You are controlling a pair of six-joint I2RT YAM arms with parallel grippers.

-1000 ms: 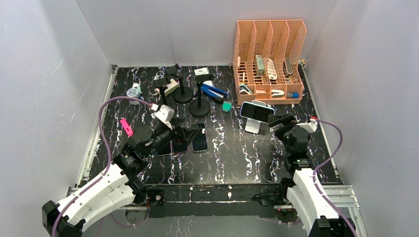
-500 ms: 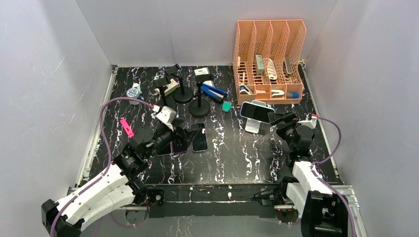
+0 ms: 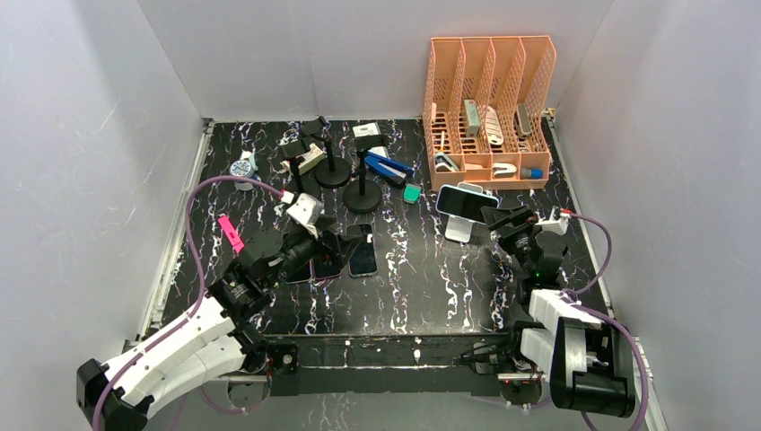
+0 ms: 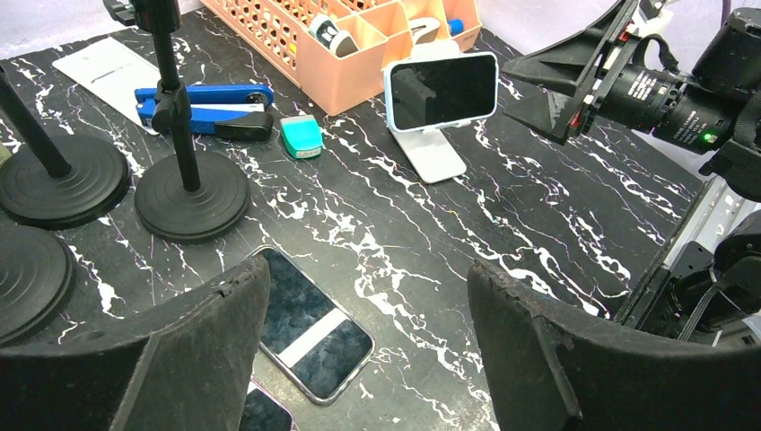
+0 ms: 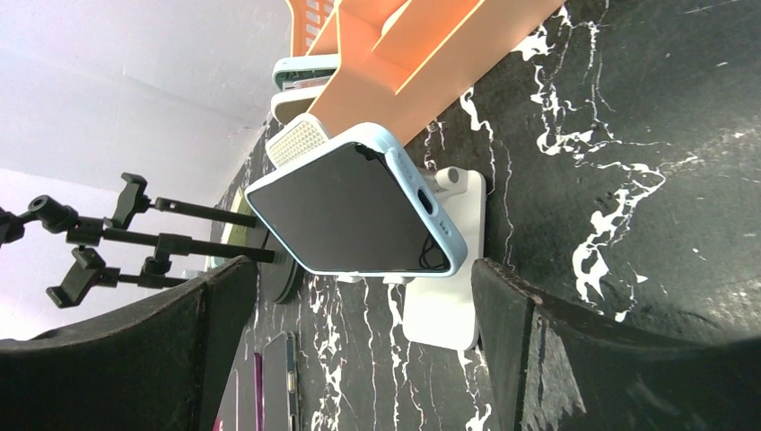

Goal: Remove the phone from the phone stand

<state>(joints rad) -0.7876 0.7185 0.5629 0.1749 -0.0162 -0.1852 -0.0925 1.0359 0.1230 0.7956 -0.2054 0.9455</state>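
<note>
Right tool (image 3: 496,215) has edged closer — toward the phone (image 3: 467,203).

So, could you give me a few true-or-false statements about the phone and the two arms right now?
1. The phone rests on its white stand. True.
2. The right end effector is clamped on the phone. False: it is open, just short of the phone.
3. An orange organizer stands behind the stand. True.
4. The left end effector holds a phone. False: it is open and empty.
5. The phone's case is red. False: it is light blue.
</note>
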